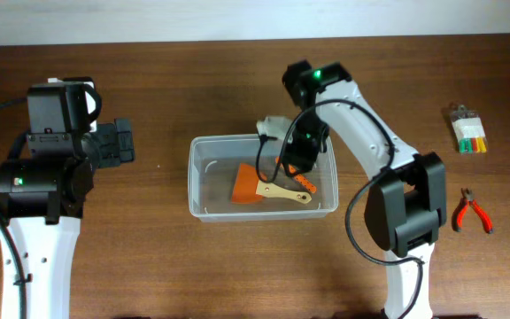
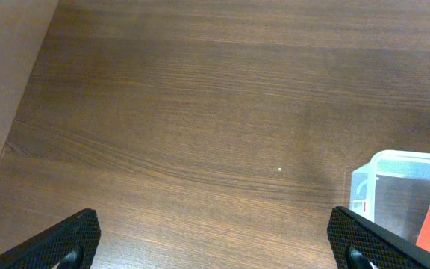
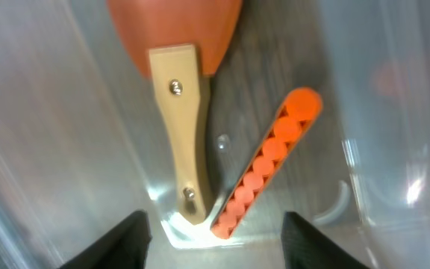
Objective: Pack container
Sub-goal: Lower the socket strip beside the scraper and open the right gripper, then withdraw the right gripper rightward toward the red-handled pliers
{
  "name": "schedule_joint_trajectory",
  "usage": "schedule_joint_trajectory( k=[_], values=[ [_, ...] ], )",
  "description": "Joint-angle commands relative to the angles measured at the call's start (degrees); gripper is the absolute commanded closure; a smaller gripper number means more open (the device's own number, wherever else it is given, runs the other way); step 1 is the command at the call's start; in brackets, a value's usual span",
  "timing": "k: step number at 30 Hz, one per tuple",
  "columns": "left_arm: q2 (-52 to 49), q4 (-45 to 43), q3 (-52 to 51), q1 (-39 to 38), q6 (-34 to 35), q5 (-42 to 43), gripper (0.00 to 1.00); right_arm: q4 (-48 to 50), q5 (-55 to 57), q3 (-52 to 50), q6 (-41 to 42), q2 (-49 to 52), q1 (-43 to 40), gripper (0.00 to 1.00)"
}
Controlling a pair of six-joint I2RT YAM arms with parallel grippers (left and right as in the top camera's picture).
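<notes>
With my right gripper (image 3: 216, 240) spread and empty, near the rim of the container (image 1: 193, 182) at mid-table, I risk a finger snagging the orange strip (image 3: 267, 161) or the clear wall on lifting out, dragging it askew

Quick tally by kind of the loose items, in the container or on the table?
Scraper, orange blade: 1
Orange strip of round pieces: 1
Red-handled pliers: 1
Clear pack of coloured pieces: 1
Total: 4
</notes>
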State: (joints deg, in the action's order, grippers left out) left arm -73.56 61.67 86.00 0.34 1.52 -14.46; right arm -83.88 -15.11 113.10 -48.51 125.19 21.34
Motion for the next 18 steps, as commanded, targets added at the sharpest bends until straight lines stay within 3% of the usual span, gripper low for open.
schedule_joint_trajectory(
  k=[1, 4, 12, 18],
  values=[
    [0.2, 0.1, 1.3, -0.1, 0.6, -0.8, 0.01, -6.2, 0.5, 9.6, 2.3, -4.1, -0.2, 0.01],
    [0.2, 0.1, 1.3, -0.1, 0.6, -0.8, 0.01, -13.5, 3.0, 17.0, 5.6, -4.1, -1.1, 0.01],
    [0.2, 0.1, 1.3, -0.1, 0.6, -0.8, 0.01, -13.5, 14.5, 20.1, 31.2, -13.4, -8.2, 0.01],
    [0.2, 0.1, 1.3, -0.1, 0.6, -0.8, 0.01, -13.5, 15.8, 17.0, 37.1, -25.0, -16.0, 0.01]
  ],
)
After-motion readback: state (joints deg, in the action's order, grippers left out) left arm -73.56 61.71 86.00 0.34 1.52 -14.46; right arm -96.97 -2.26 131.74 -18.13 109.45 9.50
